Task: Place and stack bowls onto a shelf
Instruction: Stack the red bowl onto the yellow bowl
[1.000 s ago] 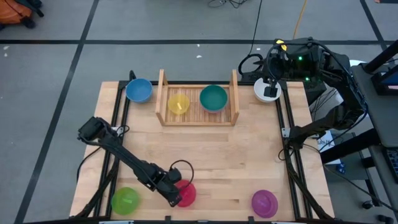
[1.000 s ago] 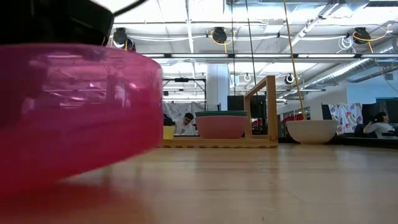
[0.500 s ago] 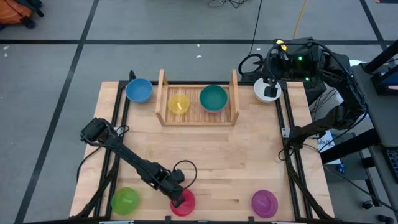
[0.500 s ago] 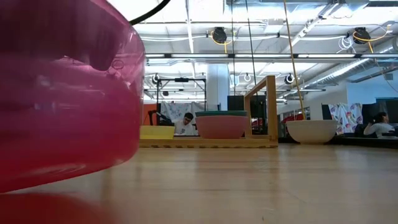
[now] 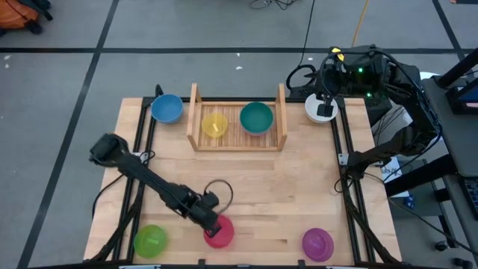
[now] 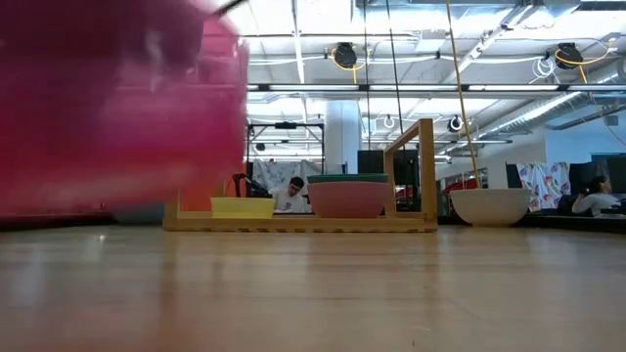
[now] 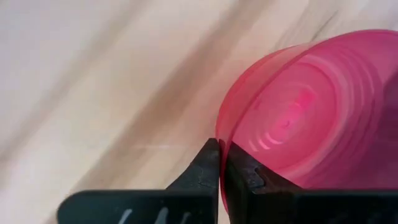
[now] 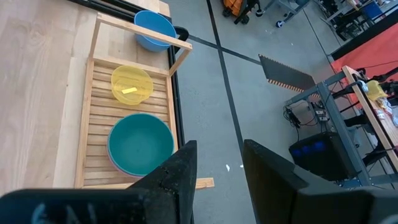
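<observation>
My left gripper (image 7: 219, 149) is shut on the red-magenta bowl (image 5: 219, 233) near the table's front edge. In the low view this bowl (image 6: 117, 108) hangs clear of the tabletop. The shelf (image 5: 237, 142) stands at the far middle. On it are a yellow bowl (image 5: 214, 124) and a teal bowl (image 5: 256, 117), which is nested in a pink one (image 6: 349, 200). A blue bowl (image 5: 166, 108) sits left of the shelf and a white bowl (image 5: 321, 110) right of it. Green (image 5: 151, 240) and purple (image 5: 317, 243) bowls rest near the front edge. My right gripper (image 8: 217, 149) waits open, high at the far right. My left gripper pinches the red-magenta bowl's rim (image 7: 219, 132), one finger inside the bowl and one outside. The fingers slant down from the table's left. The bowl is lifted clear of the table and hangs tilted beyond the fingers.
Bare wood lies between the shelf and the front bowls. The shelf's two upright side boards (image 5: 195, 112) close in its slatted base. Black frame rails (image 5: 142, 149) run along both table sides.
My left gripper has taken hold of the red-magenta bowl's rim, then risen and drawn a little toward the far edge. The bowl first slid slightly toward the near edge, then came up off the table, where it had rested a second ago.
</observation>
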Action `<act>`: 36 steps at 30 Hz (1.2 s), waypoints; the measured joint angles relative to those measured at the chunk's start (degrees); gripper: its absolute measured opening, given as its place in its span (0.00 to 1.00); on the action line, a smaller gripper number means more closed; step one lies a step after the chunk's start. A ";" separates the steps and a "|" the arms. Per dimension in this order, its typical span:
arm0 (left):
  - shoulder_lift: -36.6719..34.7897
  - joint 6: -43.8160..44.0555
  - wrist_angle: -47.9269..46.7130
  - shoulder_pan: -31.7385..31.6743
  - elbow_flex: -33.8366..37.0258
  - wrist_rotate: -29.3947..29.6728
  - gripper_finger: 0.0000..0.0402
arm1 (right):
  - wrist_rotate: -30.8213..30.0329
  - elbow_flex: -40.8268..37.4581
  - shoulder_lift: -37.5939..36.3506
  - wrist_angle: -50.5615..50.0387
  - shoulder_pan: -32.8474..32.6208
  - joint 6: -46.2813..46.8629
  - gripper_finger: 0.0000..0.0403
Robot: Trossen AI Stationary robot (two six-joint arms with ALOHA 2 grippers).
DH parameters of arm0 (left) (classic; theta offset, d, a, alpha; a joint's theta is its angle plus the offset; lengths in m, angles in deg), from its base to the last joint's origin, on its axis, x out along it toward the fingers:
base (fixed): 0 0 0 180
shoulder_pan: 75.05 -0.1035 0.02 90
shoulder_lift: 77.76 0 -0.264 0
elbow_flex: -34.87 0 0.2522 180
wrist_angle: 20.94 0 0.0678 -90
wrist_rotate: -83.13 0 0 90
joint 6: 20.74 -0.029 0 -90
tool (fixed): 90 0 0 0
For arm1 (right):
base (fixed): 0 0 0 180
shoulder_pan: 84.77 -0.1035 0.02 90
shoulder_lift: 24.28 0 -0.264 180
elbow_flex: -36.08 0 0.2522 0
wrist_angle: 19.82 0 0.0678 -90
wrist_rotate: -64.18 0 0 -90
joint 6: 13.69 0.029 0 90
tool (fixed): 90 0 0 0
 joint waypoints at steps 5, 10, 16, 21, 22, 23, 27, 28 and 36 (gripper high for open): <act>-8.25 1.24 -11.45 -4.46 -0.15 2.29 0.01 | -0.04 -0.02 -0.58 0.00 0.01 0.00 0.31; -14.18 0.30 -26.88 -11.08 -4.57 3.96 0.01 | -0.09 -0.02 -1.85 0.00 0.02 0.00 0.31; -16.42 -10.90 -40.44 -21.49 -15.36 8.03 0.01 | -0.11 -0.02 -3.50 0.00 0.02 0.07 0.31; -16.46 -21.94 -44.92 -30.96 -24.81 11.53 0.01 | -0.11 -0.02 -4.26 0.00 0.02 0.49 0.31; -16.44 -23.93 -44.76 -33.10 -26.29 11.64 0.01 | -0.11 -0.02 -4.40 0.00 0.02 0.54 0.31; -16.35 -25.73 -44.77 -35.22 -27.57 11.73 0.01 | -0.11 -0.02 -4.49 0.00 0.02 0.58 0.31; -15.91 -33.18 -45.93 -43.53 -31.97 11.75 0.01 | -0.12 -0.02 -4.66 0.00 0.02 0.63 0.31; -15.78 -34.96 -45.80 -45.50 -32.53 11.75 0.01 | -0.11 -0.02 -4.66 0.00 0.02 0.63 0.31; -11.96 -46.11 -45.02 -58.61 -35.40 9.25 0.01 | -0.13 -0.02 -4.63 0.00 0.04 0.88 0.31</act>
